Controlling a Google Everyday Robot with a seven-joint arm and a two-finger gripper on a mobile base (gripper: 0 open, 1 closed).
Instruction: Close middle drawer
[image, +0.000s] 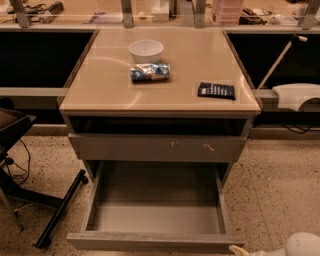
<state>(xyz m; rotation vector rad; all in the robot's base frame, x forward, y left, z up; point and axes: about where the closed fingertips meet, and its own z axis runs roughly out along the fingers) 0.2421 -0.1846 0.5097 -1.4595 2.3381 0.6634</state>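
The middle drawer is pulled far out of the cabinet, its grey box interior empty and its plain front panel near the bottom edge of the camera view. My gripper shows only as a pale tip at the bottom right, just beside the right end of that front panel. The white arm behind it is mostly out of view.
The taller scratched drawer front sits above the open drawer. On the tan cabinet top are a white bowl, a snack bag and a black packet. A black chair base stands at the left.
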